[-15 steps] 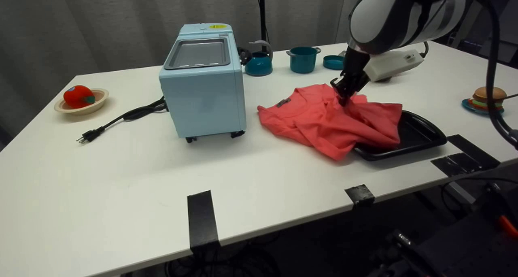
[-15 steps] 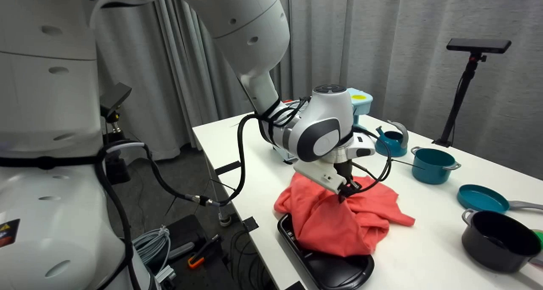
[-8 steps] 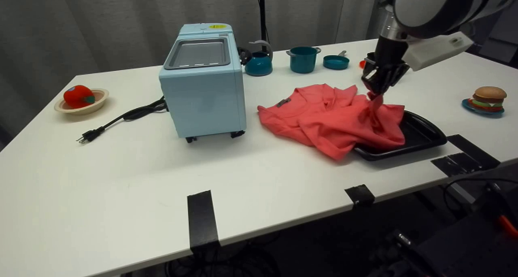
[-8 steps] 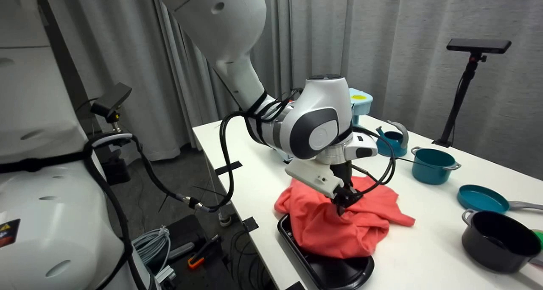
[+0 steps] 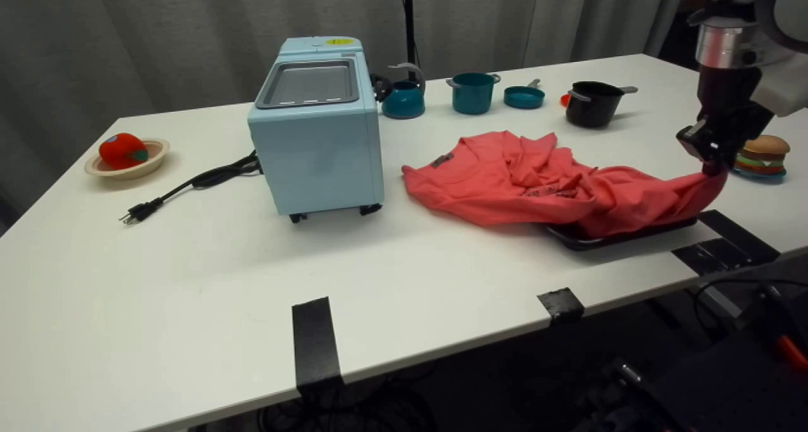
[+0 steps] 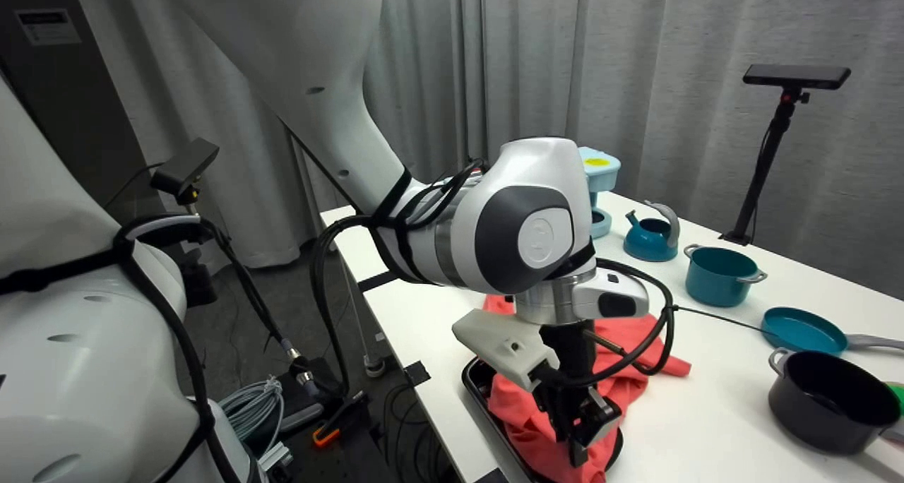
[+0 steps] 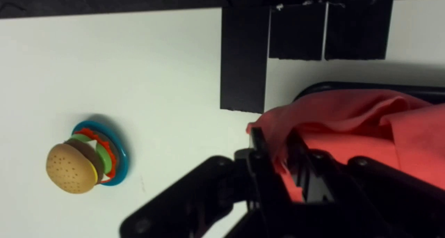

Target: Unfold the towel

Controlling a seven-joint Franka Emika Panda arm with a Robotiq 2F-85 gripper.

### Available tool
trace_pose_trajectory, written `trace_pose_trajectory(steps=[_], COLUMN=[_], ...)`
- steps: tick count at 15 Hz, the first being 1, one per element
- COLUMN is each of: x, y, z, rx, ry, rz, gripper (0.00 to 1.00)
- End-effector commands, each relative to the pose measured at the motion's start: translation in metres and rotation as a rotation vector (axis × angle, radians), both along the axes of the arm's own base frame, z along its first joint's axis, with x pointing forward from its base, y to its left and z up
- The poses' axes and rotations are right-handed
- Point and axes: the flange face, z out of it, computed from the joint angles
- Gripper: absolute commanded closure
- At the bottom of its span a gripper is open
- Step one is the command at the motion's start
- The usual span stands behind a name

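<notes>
1. Your black claw (image 7: 275, 137) pinches the crumpled coral-red fabric towel (image 5: 568, 211), now pulled further toward three o'clock in an exterior view.
2. Spanning white worktop (image 5: 410, 274) and shallow black pan (image 5: 584, 242), it seems only partly unfolded.

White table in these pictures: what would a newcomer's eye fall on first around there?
Most likely the coral towel, spread in wrinkles on the white table and partly covering a black tray. Next, perhaps the white robot arm looming large in an exterior view, its pincer at the towel's end nearest the toy burger. Then the bulky light blue appliance, standing apart from the towel.
</notes>
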Motion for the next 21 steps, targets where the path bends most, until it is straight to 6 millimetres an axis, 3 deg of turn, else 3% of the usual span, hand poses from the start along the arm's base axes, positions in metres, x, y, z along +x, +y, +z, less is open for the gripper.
trace_pose_trajectory(steps=[1, 3, 7, 8, 13, 20, 21], x=[-0.014, -0.01, 0.006, 0.012, 0.04, 0.05, 0.049], y=[-0.006, 0.002, 0.041, 0.054, 0.096, 0.117, 0.118], z=[0.008, 0.011, 0.02, 0.021, 0.011, -0.032, -0.039], rx=[-0.049, -0.038, 0.064, 0.099, 0.223, 0.282, 0.285], ry=[0.022, 0.029, -0.042, -0.07, -0.196, -0.23, -0.222], rz=[-0.041, -0.043, -0.012, -0.01, -0.013, -0.044, -0.048], gripper=[0.47, 0.33, 0.02, 0.0, 0.0, 0.0, 0.21])
